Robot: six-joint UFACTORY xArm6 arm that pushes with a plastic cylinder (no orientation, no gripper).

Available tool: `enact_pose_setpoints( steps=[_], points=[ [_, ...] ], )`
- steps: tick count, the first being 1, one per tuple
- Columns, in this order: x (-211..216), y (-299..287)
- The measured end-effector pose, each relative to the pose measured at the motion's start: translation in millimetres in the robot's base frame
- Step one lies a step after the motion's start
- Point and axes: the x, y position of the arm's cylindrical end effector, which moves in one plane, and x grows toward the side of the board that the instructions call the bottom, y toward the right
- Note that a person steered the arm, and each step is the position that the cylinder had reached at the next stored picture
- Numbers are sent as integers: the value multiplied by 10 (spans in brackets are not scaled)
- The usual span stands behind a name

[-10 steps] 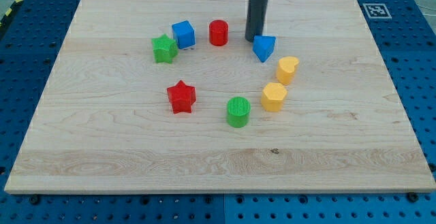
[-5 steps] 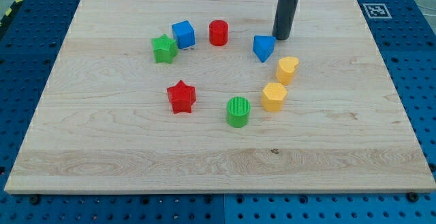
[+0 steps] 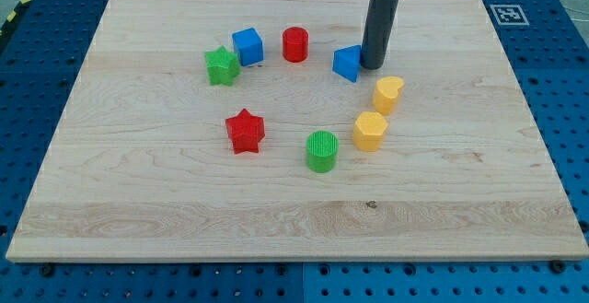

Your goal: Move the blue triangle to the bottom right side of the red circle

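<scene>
The blue triangle [image 3: 347, 64] lies on the wooden board [image 3: 138, 202], to the right of and slightly below the red circle [image 3: 294, 43]. My tip [image 3: 372, 65] stands right against the triangle's right side, touching it. The dark rod rises from there out of the view's top.
A blue cube [image 3: 248, 46] and a green star [image 3: 221, 65] sit left of the red circle. A red star [image 3: 245, 131], a green circle [image 3: 322, 150], a yellow hexagon [image 3: 370, 131] and a yellow heart-like block [image 3: 387, 94] lie below.
My tip went from the triangle's upper left, round its top to its upper right, then down against its right side. The triangle has shifted slightly left.
</scene>
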Motion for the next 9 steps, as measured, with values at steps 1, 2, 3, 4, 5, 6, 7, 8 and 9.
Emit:
enact_pose_setpoints(
  steps=[1,2,3,4,5,6,7,8,9],
  points=[
    [-209,-15],
    [-233,-83],
    [-232,-83],
    [-187,-73],
    [-97,67],
    [22,203],
    [229,168],
    [253,6],
    [252,-110]
  ],
)
